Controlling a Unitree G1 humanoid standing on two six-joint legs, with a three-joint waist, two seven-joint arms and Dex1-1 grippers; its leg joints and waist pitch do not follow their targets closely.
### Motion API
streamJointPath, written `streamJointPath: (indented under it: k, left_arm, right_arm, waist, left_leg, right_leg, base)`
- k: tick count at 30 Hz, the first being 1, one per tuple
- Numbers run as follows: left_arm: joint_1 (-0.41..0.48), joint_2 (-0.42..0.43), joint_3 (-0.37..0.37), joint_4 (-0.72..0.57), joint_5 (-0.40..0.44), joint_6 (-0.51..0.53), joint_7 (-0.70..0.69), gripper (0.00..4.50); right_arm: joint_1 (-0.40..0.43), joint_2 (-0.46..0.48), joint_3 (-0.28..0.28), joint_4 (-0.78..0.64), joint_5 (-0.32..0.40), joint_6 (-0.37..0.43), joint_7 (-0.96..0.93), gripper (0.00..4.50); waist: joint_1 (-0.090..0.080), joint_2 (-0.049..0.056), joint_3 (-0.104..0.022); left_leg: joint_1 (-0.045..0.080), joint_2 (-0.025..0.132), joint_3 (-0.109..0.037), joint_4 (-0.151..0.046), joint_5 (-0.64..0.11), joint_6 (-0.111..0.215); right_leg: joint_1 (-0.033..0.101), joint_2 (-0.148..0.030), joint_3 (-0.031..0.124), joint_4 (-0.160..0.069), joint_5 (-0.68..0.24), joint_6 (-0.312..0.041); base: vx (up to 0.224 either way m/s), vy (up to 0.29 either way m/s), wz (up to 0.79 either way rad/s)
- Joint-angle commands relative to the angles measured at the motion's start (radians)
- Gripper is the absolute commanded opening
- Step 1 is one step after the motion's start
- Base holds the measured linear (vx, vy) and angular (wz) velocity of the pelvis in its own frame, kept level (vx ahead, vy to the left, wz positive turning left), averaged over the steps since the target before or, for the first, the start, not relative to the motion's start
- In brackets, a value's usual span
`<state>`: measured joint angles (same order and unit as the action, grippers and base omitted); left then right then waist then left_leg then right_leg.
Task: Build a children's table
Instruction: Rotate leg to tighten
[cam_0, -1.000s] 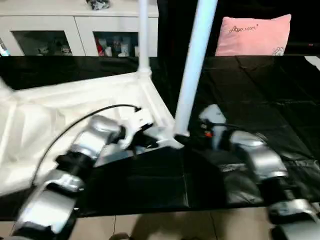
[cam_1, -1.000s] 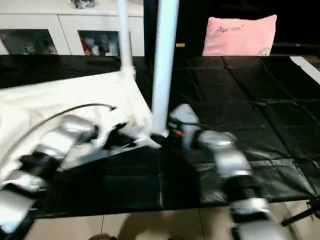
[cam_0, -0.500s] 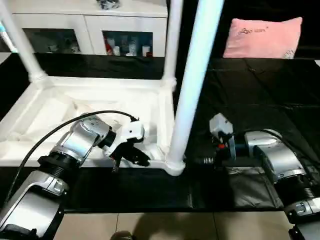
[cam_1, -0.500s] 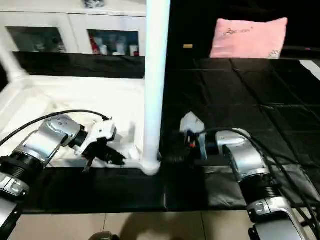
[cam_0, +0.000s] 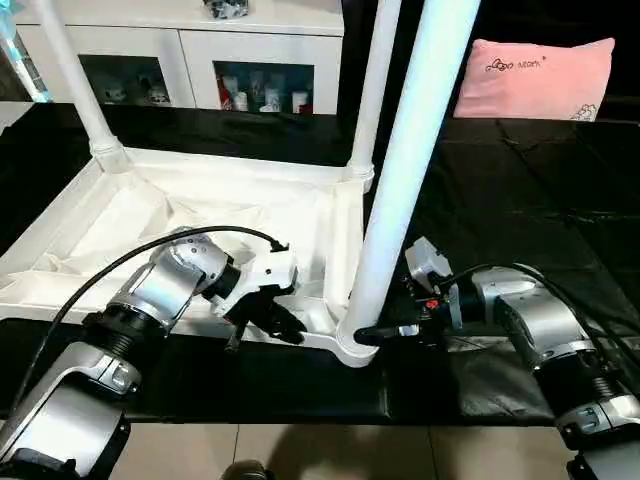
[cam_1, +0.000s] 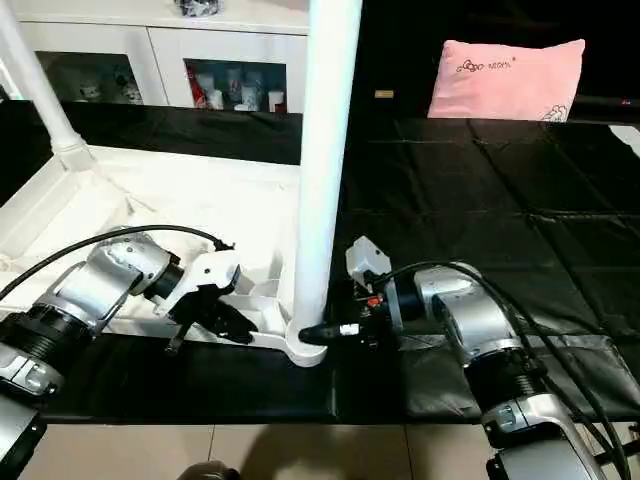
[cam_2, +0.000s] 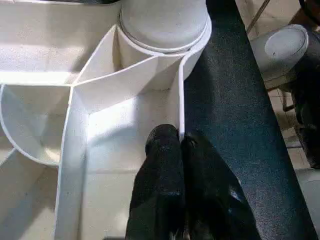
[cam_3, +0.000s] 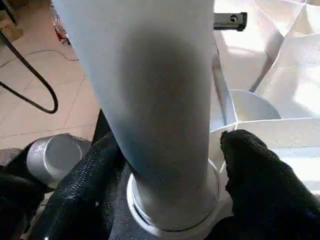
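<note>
The white tabletop (cam_0: 190, 205) lies upside down on the black mat, ribs up. Three white legs stand in its corner sockets: one at the far left (cam_0: 75, 80), one at the far right (cam_0: 372, 90), and a thick one at the near right corner (cam_0: 405, 170). My right gripper (cam_3: 170, 165) reaches in from the right and clasps the base of that near leg, one black finger (cam_3: 255, 175) on each side. My left gripper (cam_2: 179, 142) is closed on the tabletop's near rim just left of that corner socket (cam_2: 165, 25).
A white glass-doored cabinet (cam_0: 180, 50) stands behind the mat. A pink pillow (cam_0: 535, 65) lies at the back right. The black mat (cam_0: 520, 180) stretches to the right of the tabletop, and tiled floor (cam_0: 300, 450) runs along the front.
The camera has shifted. My right gripper has moved left from beside the near leg to around its base and narrowed onto it. The left gripper stays closed on the rim.
</note>
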<state>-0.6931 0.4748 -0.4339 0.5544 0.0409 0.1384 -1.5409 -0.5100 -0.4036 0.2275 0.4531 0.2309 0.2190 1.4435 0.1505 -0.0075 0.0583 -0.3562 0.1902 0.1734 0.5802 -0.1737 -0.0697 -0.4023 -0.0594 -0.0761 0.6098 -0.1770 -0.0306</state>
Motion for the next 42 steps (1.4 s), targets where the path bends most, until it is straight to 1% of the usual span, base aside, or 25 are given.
streamJointPath:
  k: [1, 5, 6, 9, 15, 17, 18, 19, 20, 21, 22, 23, 24, 25, 27, 28, 29, 30, 31, 33, 34, 36, 37, 38, 42]
  left_arm:
    - [-0.003, -0.018, -0.030, -0.032, -0.008, -0.022, -0.045, 0.00]
    - [-0.002, -0.018, -0.030, -0.031, -0.007, -0.022, -0.041, 0.00]
    - [-0.001, -0.018, -0.030, -0.030, -0.006, -0.022, -0.039, 0.00]
    - [0.001, -0.018, -0.028, -0.027, -0.003, -0.020, -0.030, 0.00]
    - [0.000, -0.030, -0.009, -0.015, -0.004, 0.027, 0.016, 0.00]
    - [-0.011, -0.078, 0.045, -0.003, -0.034, 0.126, 0.106, 0.00]
    - [-0.011, -0.078, 0.045, -0.003, -0.034, 0.126, 0.106, 0.00]
    - [-0.017, -0.098, 0.064, 0.005, -0.041, 0.155, 0.147, 0.00]
    - [-0.034, -0.141, 0.093, 0.033, -0.041, 0.193, 0.239, 0.00]
    - [-0.034, -0.141, 0.093, 0.033, -0.041, 0.193, 0.239, 0.00]
    - [-0.043, -0.162, 0.106, 0.048, -0.039, 0.208, 0.283, 0.00]
    - [-0.056, -0.191, 0.121, 0.068, -0.038, 0.233, 0.338, 0.00]
    - [-0.067, -0.216, 0.133, 0.084, -0.037, 0.255, 0.385, 0.00]
    - [-0.071, -0.224, 0.136, 0.088, -0.036, 0.261, 0.398, 0.00]
    - [-0.098, -0.281, 0.156, 0.129, -0.020, 0.289, 0.515, 0.00]
    - [-0.104, -0.294, 0.163, 0.139, -0.018, 0.291, 0.544, 0.00]
    - [-0.126, -0.340, 0.193, 0.176, -0.012, 0.289, 0.652, 0.00]
    - [-0.126, -0.340, 0.193, 0.176, -0.012, 0.289, 0.652, 0.00]
    - [-0.134, -0.354, 0.205, 0.188, -0.013, 0.286, 0.687, 0.00]
    - [-0.147, -0.380, 0.228, 0.204, -0.016, 0.286, 0.745, 0.00]
    - [-0.151, -0.389, 0.236, 0.208, -0.015, 0.286, 0.764, 0.00]
    - [-0.151, -0.395, 0.239, 0.206, -0.012, 0.292, 0.773, 0.00]
    - [-0.150, -0.395, 0.239, 0.204, -0.011, 0.294, 0.772, 0.00]
    - [-0.146, -0.391, 0.238, 0.201, -0.007, 0.295, 0.765, 0.00]
    - [-0.131, -0.362, 0.224, 0.198, 0.004, 0.273, 0.723, 0.00]
  right_arm:
    - [-0.013, 0.001, 0.001, 0.006, 0.008, 0.013, 0.018, 2.84]
    - [-0.014, 0.000, 0.007, 0.008, 0.013, 0.022, 0.024, 2.66]
    - [-0.012, 0.000, 0.009, 0.007, 0.014, 0.024, 0.025, 2.47]
    - [-0.006, 0.000, 0.012, 0.000, 0.018, 0.041, 0.028, 2.18]
    - [0.013, 0.017, -0.001, -0.024, 0.025, 0.085, -0.022, 2.07]
    - [0.023, 0.071, -0.022, -0.003, -0.021, 0.087, -0.200, 2.07]
    - [0.023, 0.071, -0.022, -0.003, -0.021, 0.087, -0.200, 2.06]
    - [0.025, 0.094, -0.030, 0.007, -0.035, 0.089, -0.265, 2.06]
    - [0.020, 0.147, -0.050, 0.033, -0.059, 0.108, -0.401, 2.05]
    - [0.020, 0.147, -0.050, 0.033, -0.059, 0.108, -0.401, 2.04]
    - [0.017, 0.171, -0.056, 0.043, -0.067, 0.121, -0.454, 2.03]
    - [0.011, 0.204, -0.061, 0.057, -0.082, 0.137, -0.527, 2.01]
    - [0.005, 0.232, -0.064, 0.068, -0.095, 0.150, -0.587, 2.00]
    - [0.003, 0.242, -0.064, 0.072, -0.098, 0.154, -0.604, 2.00]
    - [-0.033, 0.329, -0.076, 0.124, -0.124, 0.156, -0.754, 2.00]
    - [-0.042, 0.346, -0.078, 0.136, -0.129, 0.155, -0.783, 1.99]
    - [-0.084, 0.410, -0.093, 0.190, -0.153, 0.148, -0.911, 1.98]
    - [-0.084, 0.410, -0.093, 0.190, -0.153, 0.148, -0.911, 1.98]
    - [-0.098, 0.427, -0.096, 0.207, -0.159, 0.146, -0.941, 1.98]
    - [-0.134, 0.457, -0.106, 0.246, -0.177, 0.145, -1.022, 1.98]
    - [-0.145, 0.465, -0.106, 0.257, -0.185, 0.139, -1.041, 1.98]
    - [-0.148, 0.468, -0.102, 0.252, -0.193, 0.126, -1.037, 1.98]
    - [-0.145, 0.464, -0.100, 0.244, -0.193, 0.120, -1.024, 1.98]
    - [-0.141, 0.461, -0.101, 0.238, -0.196, 0.107, -1.007, 2.50]
    - [-0.118, 0.425, -0.097, 0.216, -0.199, 0.085, -0.950, 2.84]
  waist:
    - [-0.007, 0.000, -0.068]
    - [-0.006, -0.001, -0.070]
    - [-0.006, 0.000, -0.070]
    - [-0.007, 0.001, -0.070]
    - [-0.007, 0.001, -0.069]
    - [-0.012, 0.003, -0.064]
    - [-0.016, 0.000, -0.063]
    - [-0.019, 0.000, -0.063]
    - [-0.022, -0.001, -0.060]
    - [-0.027, -0.001, -0.061]
    - [-0.031, -0.002, -0.062]
    - [-0.043, -0.004, -0.061]
    - [-0.050, -0.002, -0.061]
    - [-0.055, -0.002, -0.061]
    - [-0.064, -0.001, -0.061]
    - [-0.068, -0.001, -0.059]
    - [-0.069, 0.004, -0.060]
    - [-0.071, 0.001, -0.061]
    - [-0.068, 0.000, -0.060]
    - [-0.069, 0.001, -0.062]
    - [-0.070, 0.001, -0.063]
    - [-0.068, 0.002, -0.064]
    - [-0.066, -0.002, -0.064]
    - [-0.065, -0.001, -0.064]
    - [-0.062, -0.001, -0.063]
  left_leg:
    - [0.007, 0.044, -0.010, -0.060, -0.201, 0.037]
    - [0.006, 0.044, -0.009, -0.059, -0.191, 0.039]
    - [0.006, 0.044, -0.010, -0.059, -0.186, 0.040]
    - [0.007, 0.045, -0.010, -0.059, -0.191, 0.038]
    - [0.007, 0.044, -0.010, -0.059, -0.196, 0.035]
    - [0.010, 0.043, -0.011, -0.062, -0.217, 0.018]
    - [0.011, 0.039, -0.013, -0.062, -0.240, 0.008]
    - [0.012, 0.039, -0.014, -0.062, -0.246, 0.005]
    - [0.012, 0.037, -0.015, -0.064, -0.250, 0.003]
    - [0.012, 0.035, -0.017, -0.065, -0.255, -0.006]
    - [0.013, 0.036, -0.018, -0.066, -0.258, -0.008]
    - [0.010, 0.034, -0.018, -0.066, -0.255, -0.008]
    - [0.012, 0.035, -0.020, -0.067, -0.265, -0.009]
    - [0.013, 0.033, -0.018, -0.065, -0.265, -0.006]
    - [0.011, 0.029, -0.017, -0.063, -0.268, 0.002]
    - [0.010, 0.027, -0.017, -0.061, -0.270, -0.001]
    - [0.012, 0.026, -0.018, -0.061, -0.268, -0.006]
    - [0.015, 0.024, -0.019, -0.060, -0.269, -0.006]
    - [0.017, 0.025, -0.016, -0.060, -0.272, 0.006]
    - [0.013, 0.027, -0.018, -0.063, -0.264, 0.010]
    - [0.013, 0.030, -0.018, -0.065, -0.262, 0.008]
    - [0.014, 0.030, -0.017, -0.064, -0.261, 0.010]
    - [0.011, 0.030, -0.016, -0.065, -0.255, 0.016]
    - [0.011, 0.030, -0.015, -0.065, -0.249, 0.020]
    - [0.008, 0.030, -0.014, -0.066, -0.237, 0.028]
  right_leg:
    - [0.053, -0.087, 0.053, -0.084, -0.306, -0.170]
    - [0.053, -0.087, 0.053, -0.082, -0.295, -0.170]
    - [0.054, -0.087, 0.053, -0.080, -0.287, -0.172]
    - [0.053, -0.087, 0.052, -0.081, -0.289, -0.174]
    - [0.054, -0.087, 0.052, -0.083, -0.305, -0.170]
    - [0.048, -0.088, 0.052, -0.086, -0.346, -0.164]
    - [0.050, -0.091, 0.050, -0.093, -0.406, -0.148]
    - [0.050, -0.092, 0.050, -0.095, -0.429, -0.139]
    - [0.048, -0.091, 0.049, -0.101, -0.464, -0.123]
    - [0.047, -0.090, 0.047, -0.102, -0.480, -0.114]
    - [0.048, -0.091, 0.047, -0.103, -0.484, -0.109]
    - [0.049, -0.088, 0.047, -0.101, -0.474, -0.108]
    - [0.047, -0.090, 0.047, -0.103, -0.481, -0.110]
    - [0.046, -0.088, 0.047, -0.105, -0.479, -0.111]
    - [0.045, -0.089, 0.048, -0.110, -0.488, -0.109]
    - [0.043, -0.089, 0.047, -0.109, -0.500, -0.107]
    - [0.043, -0.089, 0.044, -0.113, -0.521, -0.098]
    - [0.041, -0.088, 0.045, -0.116, -0.524, -0.095]
    - [0.039, -0.087, 0.046, -0.117, -0.521, -0.091]
    - [0.043, -0.087, 0.047, -0.114, -0.495, -0.096]
    - [0.042, -0.087, 0.049, -0.108, -0.467, -0.103]
    - [0.041, -0.086, 0.050, -0.107, -0.443, -0.107]
    - [0.045, -0.087, 0.052, -0.105, -0.423, -0.110]
    - [0.045, -0.087, 0.054, -0.104, -0.408, -0.113]
    - [0.048, -0.089, 0.055, -0.103, -0.398, -0.114]
  base:
    - [0.000, 0.000, 0.00]
    - [0.000, 0.000, 0.00]
    - [0.000, 0.000, 0.00]
    - [0.000, 0.000, 0.00]
    - [0.000, 0.000, 0.00]
    - [0.000, 0.000, 0.00]
    - [0.000, 0.000, 0.00]
    - [0.000, 0.000, 0.00]
    - [0.000, 0.000, 0.00]
    - [0.000, 0.000, 0.00]
    - [0.000, 0.000, 0.00]
    - [0.000, 0.000, 0.00]
    - [0.000, 0.000, 0.00]
    - [0.000, 0.000, 0.00]
    - [0.000, 0.000, 0.00]
    - [0.000, 0.000, 0.00]
    - [0.000, 0.000, 0.00]
    - [0.000, 0.000, 0.00]
    - [0.000, 0.000, 0.00]
    - [0.000, 0.000, 0.00]
    - [0.000, 0.000, 0.00]
    - [0.000, 0.000, 0.00]
    - [0.000, 0.000, 0.00]
    - [0.000, 0.000, 0.00]
    - [0.000, 0.000, 0.00]
